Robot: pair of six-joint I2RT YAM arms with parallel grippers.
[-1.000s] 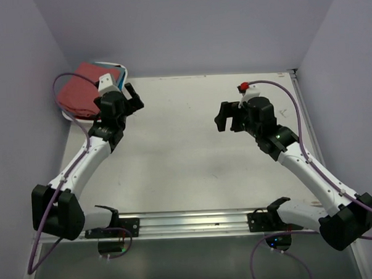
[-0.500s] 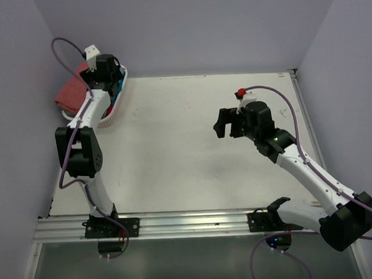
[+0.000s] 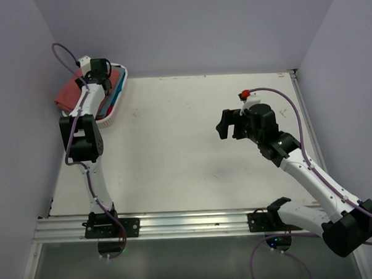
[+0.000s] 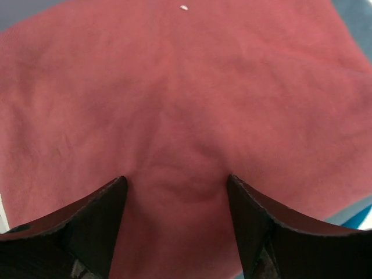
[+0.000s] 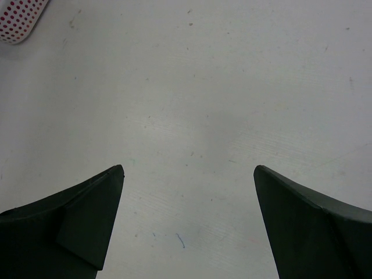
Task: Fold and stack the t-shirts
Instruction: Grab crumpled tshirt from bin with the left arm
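Table corner: red t-shirt under left jaws

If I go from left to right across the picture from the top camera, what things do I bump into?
brick-red t-shirt → white basket → right pincer. The left pincer overlaps the shirt and basket, so it is left out.

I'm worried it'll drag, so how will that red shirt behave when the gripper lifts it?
The red shirt will probably be floppy: it puckers between the fingers of the left gripper. Soft cloth, so likely light. It overhangs the basket, so it may drag on the rim.
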